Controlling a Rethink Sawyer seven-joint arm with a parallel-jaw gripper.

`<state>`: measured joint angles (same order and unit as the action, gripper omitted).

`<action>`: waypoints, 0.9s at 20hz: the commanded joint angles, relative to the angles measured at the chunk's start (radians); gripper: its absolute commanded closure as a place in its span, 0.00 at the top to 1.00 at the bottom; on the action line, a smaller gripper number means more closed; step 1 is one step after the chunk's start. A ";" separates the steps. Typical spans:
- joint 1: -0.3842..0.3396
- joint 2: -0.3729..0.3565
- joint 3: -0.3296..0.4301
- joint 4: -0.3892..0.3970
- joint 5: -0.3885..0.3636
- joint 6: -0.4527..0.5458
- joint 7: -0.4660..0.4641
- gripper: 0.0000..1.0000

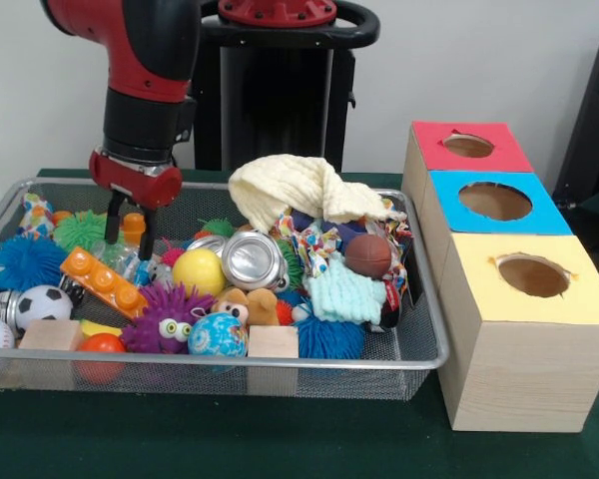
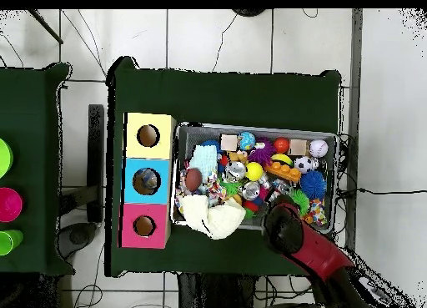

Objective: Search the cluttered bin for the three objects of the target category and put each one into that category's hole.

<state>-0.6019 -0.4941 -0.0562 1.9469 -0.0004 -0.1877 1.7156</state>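
One gripper (image 1: 130,222) we logged low over the bin's (image 1: 431,329) far corner on the side away from the boxes, its dark fingers (image 1: 143,238) fully open and empty, the tips among an orange-capped clear bottle (image 1: 130,232) and a green spiky ball (image 1: 80,230). Contents of the wire bin: yellow ball (image 1: 199,270), crushed silver can (image 1: 253,259), brown football (image 1: 368,254), soccer ball (image 1: 40,303), purple fuzzy toy with eyes (image 1: 168,321), orange brick (image 1: 104,281), cream cloth (image 1: 298,190) draped over the far rim. Beside the bin stood three wooden boxes, red (image 1: 469,146), blue (image 1: 496,201) and yellow (image 1: 532,276), each with a hole (target category not marked). We judged the step as searching and reaching; next would come closing on one item and carrying it across.
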 commanded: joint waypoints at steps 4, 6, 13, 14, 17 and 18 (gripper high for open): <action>-0.025 0.048 0.056 -0.028 0.040 -0.119 0.263 1.00; -0.032 0.048 0.066 -0.025 0.046 -0.122 0.271 1.00; -0.041 0.045 0.080 -0.013 0.062 -0.122 0.292 1.00; -0.043 0.045 0.084 -0.010 0.062 -0.124 0.295 1.00; -0.055 0.045 0.101 -0.003 0.054 -0.128 0.301 1.00; -0.069 0.045 0.114 -0.003 0.046 -0.126 0.300 1.00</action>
<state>-0.6335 -0.4771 -0.0470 1.9538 -0.0002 -0.2249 1.7156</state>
